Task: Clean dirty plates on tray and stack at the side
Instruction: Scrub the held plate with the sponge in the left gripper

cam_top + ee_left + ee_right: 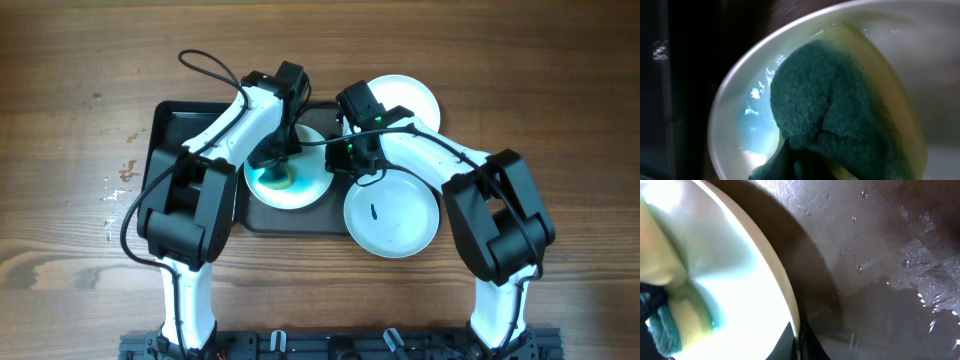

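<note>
A white plate [305,185] lies on the dark grey tray [180,125], wet with bluish water. A green and yellow sponge [274,181] rests on the plate's left part, and my left gripper [279,160] is shut on it. Up close the sponge [840,100] covers much of the plate [735,130], hiding the left fingers. My right gripper [346,163] is shut on this plate's right rim [790,295], one finger on each side. A second plate [400,220] with a dark smear [372,212] lies at the tray's right edge. A third plate [410,98] lies behind it.
Both arms meet over the tray. The wet tray floor [880,255] shows droplets beside the gripped plate. Bare wooden table [80,80] surrounds the tray, with small white specks [122,175] at its left.
</note>
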You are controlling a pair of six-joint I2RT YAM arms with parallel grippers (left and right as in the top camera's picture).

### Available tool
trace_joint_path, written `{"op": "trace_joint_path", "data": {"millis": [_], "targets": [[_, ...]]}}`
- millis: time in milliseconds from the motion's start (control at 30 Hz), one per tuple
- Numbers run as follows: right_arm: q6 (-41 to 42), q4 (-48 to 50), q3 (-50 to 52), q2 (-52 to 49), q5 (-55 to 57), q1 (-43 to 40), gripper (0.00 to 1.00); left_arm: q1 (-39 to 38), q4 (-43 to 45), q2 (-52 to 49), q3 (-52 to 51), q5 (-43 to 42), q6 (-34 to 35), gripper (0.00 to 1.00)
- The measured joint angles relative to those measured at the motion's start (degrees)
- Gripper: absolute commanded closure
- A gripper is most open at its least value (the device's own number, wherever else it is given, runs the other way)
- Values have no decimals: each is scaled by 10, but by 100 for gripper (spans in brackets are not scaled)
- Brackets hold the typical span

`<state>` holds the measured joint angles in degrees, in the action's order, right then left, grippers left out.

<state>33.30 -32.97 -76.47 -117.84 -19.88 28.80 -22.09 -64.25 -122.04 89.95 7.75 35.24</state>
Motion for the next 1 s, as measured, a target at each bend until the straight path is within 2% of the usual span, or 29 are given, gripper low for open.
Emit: {"op": "trace_joint_path", "data": {"millis": [100, 300, 500, 600, 767, 1000], "targets": [[-2, -3, 0, 0, 0, 0, 96, -6, -17, 0, 0, -12, -32, 96], [-4, -9, 0, 1, 0, -1, 96, -19, -16, 0, -1, -126, -151, 96], [-4, -9, 0, 1, 4, -4, 96, -21, 18, 0, -5, -184, -187, 96], [-3, -8, 0, 2, 10, -9, 96, -19, 54, 0, -6, -197, -185, 96], [1, -1, 0, 2, 21, -12, 96, -8, 106, 0, -8, -196, -142, 96], [5, 5, 0, 2, 19, -9, 96, -1, 91, 0, -4, -105, -36, 96]]}}
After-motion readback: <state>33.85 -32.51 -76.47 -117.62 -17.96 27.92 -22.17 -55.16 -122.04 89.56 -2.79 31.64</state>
